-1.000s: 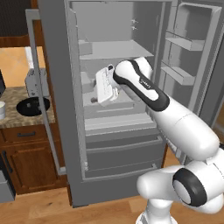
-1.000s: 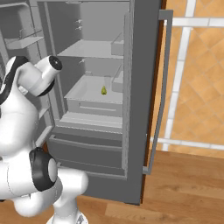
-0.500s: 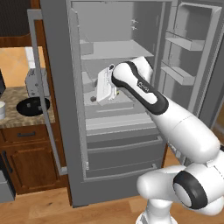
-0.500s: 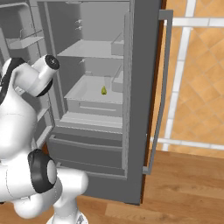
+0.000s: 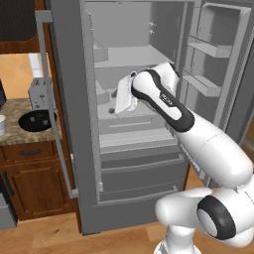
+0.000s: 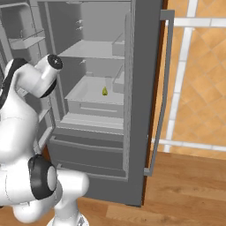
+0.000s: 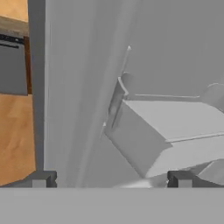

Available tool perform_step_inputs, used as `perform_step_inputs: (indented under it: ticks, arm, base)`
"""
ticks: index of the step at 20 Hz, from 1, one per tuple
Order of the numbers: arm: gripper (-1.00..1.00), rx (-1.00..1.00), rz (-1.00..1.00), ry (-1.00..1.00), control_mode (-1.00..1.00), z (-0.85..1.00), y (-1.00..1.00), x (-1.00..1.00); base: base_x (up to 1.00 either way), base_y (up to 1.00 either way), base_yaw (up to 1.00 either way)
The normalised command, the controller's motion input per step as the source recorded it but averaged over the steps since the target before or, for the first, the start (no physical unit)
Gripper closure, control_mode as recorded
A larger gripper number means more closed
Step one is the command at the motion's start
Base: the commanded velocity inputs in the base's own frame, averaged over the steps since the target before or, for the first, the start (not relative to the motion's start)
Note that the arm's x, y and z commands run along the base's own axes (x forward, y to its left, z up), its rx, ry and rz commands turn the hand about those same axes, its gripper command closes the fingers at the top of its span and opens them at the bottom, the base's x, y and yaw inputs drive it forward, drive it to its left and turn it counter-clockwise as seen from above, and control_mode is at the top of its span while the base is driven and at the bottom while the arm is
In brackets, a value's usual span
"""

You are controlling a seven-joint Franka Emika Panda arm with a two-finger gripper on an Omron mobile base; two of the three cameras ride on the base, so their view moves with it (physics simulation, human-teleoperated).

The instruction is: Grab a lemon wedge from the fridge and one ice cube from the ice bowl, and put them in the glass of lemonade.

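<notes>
**Arm in front of the open fridge, jaws wide and empty, lemon wedge waiting off to the side**

The fridge (image 6: 141, 88) stands with both upper doors swung back, which is why its shelves and drawers are open to the arm. The gripper (image 7: 109, 179) is still outside the cabinet at mid height. In the hand view its two dark finger tips stand far apart at the bottom edge with nothing between them: the jaws are spread about as wide as they go and hold nothing. That wide stance fits an approach to a small, curved piece of fruit, leaving room to come down around it before closing.

The lemon wedge (image 6: 105, 91) lies on the floor of the shallow tray (image 6: 84, 98) below the middle shelf (image 6: 90, 49), a little right of the tray's middle as the right base view shows it. It sits off to the side of the jaws and somewhat lower, apart from them and untouched. In the hand view the camera looks at the inner side of the open left door and a grey bin (image 7: 170, 131) mounted just ahead of the jaws, so the hand appears aimed to one side of the wedge and probably has to turn towards it and dip.

Off to the jaws' left, outside the fridge, the table (image 5: 15, 131) carries a grey toaster (image 5: 40, 93) and a dark bowl (image 5: 35, 120); these play no part in this step.
</notes>
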Motion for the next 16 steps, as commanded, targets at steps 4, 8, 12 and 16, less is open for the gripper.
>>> perform_step_inputs:
  ticks: [4,8,12,16]
  arm:
    - [-1.0,0.15,-0.12,-0.1,-1.0,-0.17,-1.0,-0.02]
    - [-1.0,0.19,-0.12,-0.13,-1.0,0.23,-0.72,-0.96]
    - [-1.0,0.02,-0.38,0.11,-1.0,0.31,-0.35,-0.56]
    - [-1.0,0.0,-0.59,0.41,-1.0,0.09,-0.23,-0.01]
  base:
    - [0.0,0.0,0.0]
    - [0.0,0.0,0.0]
    - [0.0,0.0,0.0]
    - [0.0,0.0,0.0]
